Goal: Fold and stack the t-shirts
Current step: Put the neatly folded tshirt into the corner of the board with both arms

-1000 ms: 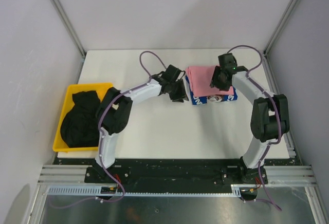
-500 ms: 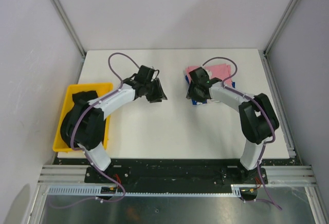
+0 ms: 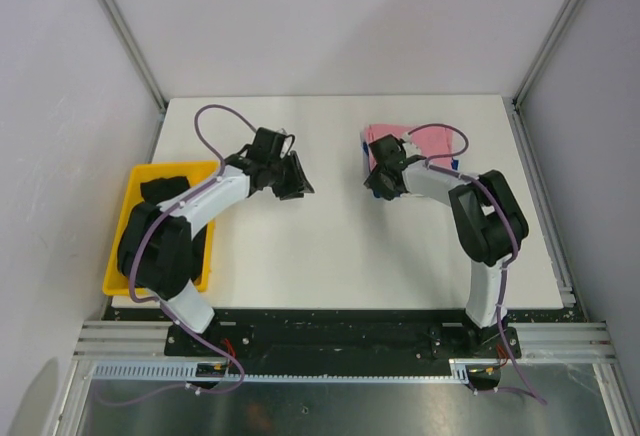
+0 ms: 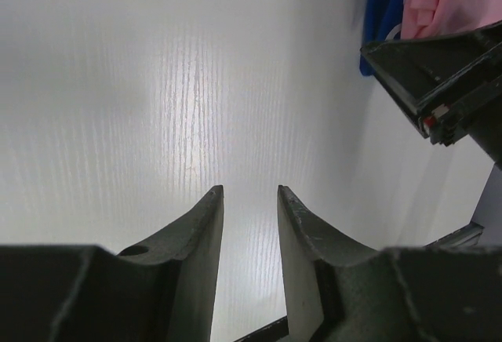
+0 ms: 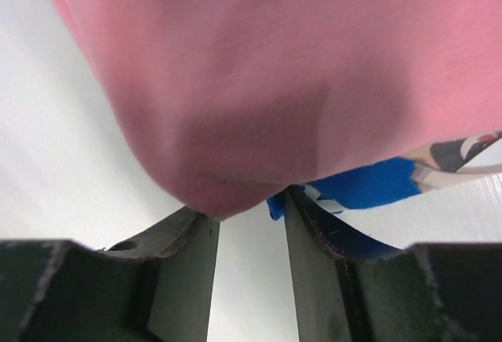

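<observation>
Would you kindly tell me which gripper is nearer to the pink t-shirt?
Right. The right gripper has its fingers right at the pink t-shirt's left edge, the cloth overhanging their tips. The left gripper hangs over the table, well off to the shirt's left.

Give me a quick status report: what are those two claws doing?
Left gripper open, empty, over table. Right gripper closing, tips at edge of pink t-shirt, stacked on blue t-shirt. Black t-shirts in yellow bin. Nothing blocking.
</observation>
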Action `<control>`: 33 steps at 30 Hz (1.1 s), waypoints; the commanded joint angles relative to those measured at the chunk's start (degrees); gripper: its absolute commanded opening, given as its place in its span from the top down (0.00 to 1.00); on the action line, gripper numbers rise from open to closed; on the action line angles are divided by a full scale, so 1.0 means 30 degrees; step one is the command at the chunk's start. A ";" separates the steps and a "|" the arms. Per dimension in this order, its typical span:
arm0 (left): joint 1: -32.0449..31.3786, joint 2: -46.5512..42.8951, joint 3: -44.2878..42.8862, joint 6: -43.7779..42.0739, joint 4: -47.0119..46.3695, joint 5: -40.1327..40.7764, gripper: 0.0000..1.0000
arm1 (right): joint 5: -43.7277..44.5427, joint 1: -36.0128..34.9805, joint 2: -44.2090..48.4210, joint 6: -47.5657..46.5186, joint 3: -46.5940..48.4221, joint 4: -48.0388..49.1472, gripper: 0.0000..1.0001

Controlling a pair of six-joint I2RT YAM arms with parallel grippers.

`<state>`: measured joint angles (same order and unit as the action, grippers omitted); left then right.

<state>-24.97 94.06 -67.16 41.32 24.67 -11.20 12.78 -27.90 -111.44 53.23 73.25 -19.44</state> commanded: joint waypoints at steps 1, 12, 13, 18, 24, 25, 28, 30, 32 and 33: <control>0.0276 -0.0591 0.0052 -0.0683 -0.0459 -0.0570 0.63 | 0.0858 0.1443 -0.1108 0.1376 0.0002 0.1783 0.58; 0.0751 -0.0079 -0.0583 -0.0853 -0.0462 -0.1079 0.63 | -0.1210 0.5623 -0.2964 -0.0746 0.2107 0.2728 0.59; 0.0758 0.0016 -0.0627 -0.0868 -0.0460 -0.1090 0.63 | -0.1401 0.5968 -0.3226 -0.0939 0.2511 0.2627 0.59; 0.0847 0.0383 -0.0948 -0.0854 -0.0477 -0.1181 0.63 | -0.1673 0.7215 -0.4817 -0.1635 0.5116 0.1416 0.59; 0.0880 0.0647 -0.1118 -0.0904 -0.0466 -0.1178 0.63 | -0.2098 0.8081 -0.6707 -0.2019 0.7758 0.0516 0.59; 0.0881 0.0687 -0.1129 -0.0908 -0.0462 -0.1183 0.63 | -0.2065 0.8178 -0.6929 -0.2103 0.8179 0.0378 0.59; 0.0882 0.0608 -0.1055 -0.0934 -0.0444 -0.1151 0.63 | -0.2080 0.8621 -0.7317 -0.2258 0.8708 0.0173 0.59; 0.0904 0.0492 -0.0980 -0.0954 -0.0440 -0.1135 0.63 | -0.2037 0.8918 -0.7339 -0.2410 0.8744 0.0187 0.59; 0.0932 0.0389 -0.0910 -0.1003 -0.0454 -0.1079 0.63 | -0.2040 0.9095 -0.7301 -0.2639 0.8709 0.0168 0.59; 0.0951 0.0353 -0.0878 -0.1002 -0.0456 -0.1046 0.63 | -0.2021 0.9124 -0.7284 -0.2721 0.8698 0.0146 0.59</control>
<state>-22.68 95.81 -68.05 40.01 24.53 -13.82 3.11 -3.03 -130.72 48.27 99.04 -15.09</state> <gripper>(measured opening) 0.372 0.411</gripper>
